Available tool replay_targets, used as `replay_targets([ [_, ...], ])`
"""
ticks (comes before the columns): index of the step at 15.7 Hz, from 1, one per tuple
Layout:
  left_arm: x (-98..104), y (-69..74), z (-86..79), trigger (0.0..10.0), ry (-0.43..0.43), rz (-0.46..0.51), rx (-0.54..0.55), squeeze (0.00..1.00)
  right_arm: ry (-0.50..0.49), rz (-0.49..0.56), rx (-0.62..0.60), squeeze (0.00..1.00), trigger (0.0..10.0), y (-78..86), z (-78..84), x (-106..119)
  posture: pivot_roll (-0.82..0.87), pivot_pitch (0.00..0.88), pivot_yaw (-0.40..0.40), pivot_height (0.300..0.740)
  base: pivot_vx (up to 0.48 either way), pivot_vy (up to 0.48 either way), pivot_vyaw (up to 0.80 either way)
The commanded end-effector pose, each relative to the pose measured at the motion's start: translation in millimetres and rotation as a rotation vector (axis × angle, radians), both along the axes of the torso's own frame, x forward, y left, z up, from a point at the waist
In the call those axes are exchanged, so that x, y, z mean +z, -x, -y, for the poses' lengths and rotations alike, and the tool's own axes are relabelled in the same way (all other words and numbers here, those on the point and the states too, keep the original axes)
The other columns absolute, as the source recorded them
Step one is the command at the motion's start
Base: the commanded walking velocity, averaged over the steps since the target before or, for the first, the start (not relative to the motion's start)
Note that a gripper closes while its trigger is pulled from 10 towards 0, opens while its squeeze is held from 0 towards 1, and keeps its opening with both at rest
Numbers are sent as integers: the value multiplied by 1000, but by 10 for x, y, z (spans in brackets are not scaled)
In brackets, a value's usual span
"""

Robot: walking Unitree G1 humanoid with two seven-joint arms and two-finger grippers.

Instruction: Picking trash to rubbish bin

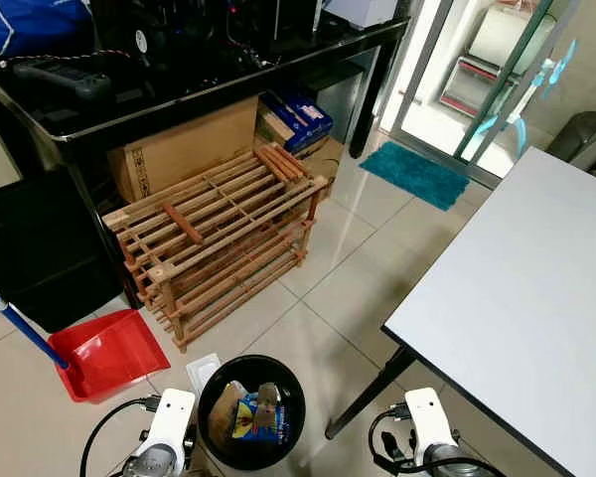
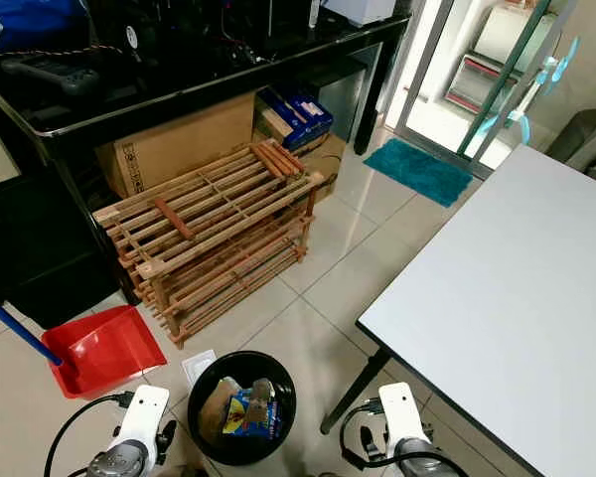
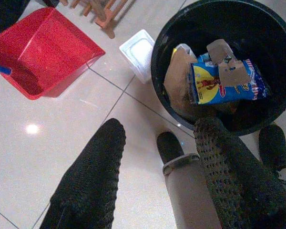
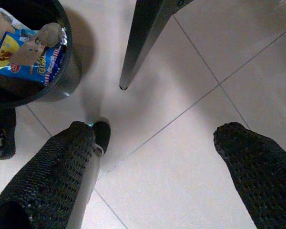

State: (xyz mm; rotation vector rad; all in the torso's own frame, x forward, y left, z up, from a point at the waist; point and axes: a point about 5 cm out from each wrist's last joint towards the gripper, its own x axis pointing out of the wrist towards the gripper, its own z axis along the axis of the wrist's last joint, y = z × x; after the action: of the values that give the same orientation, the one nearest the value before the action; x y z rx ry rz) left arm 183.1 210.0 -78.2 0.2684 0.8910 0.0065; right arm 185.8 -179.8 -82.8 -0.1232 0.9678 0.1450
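Black mesh covered the fingers of the left gripper [image 3: 157, 186], which hung spread wide and empty above the tiled floor [image 1: 348, 288]; the right gripper [image 4: 157, 176] hung even wider and empty beside the white table's dark leg [image 4: 143, 38]. Just ahead of the left gripper, and nearer to it than to the right, stood one black rubbish bin [image 1: 211, 397], round and upright, holding a blue and yellow snack packet [image 3: 224, 83], brown paper and a torn card scrap. One small white container [image 3: 139, 51] lay on the floor touching the bin's far side, probably the next piece to collect, with one red dustpan [image 1: 104, 353] and one wooden rack [image 1: 214, 234] beyond
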Motion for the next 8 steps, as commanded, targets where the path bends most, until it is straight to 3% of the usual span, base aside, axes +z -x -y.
replay_targets([
  [1,-13,15,32,10000,6,-5,-12,0,-2,-4,-13,0,10000,25,46,-7,-12,42,-124,740,0,0,0],
  [8,-23,34,47,10000,7,-8,-16,0,-6,-5,-16,0,10000,27,72,-4,-15,43,-127,740,0,0,0],
])
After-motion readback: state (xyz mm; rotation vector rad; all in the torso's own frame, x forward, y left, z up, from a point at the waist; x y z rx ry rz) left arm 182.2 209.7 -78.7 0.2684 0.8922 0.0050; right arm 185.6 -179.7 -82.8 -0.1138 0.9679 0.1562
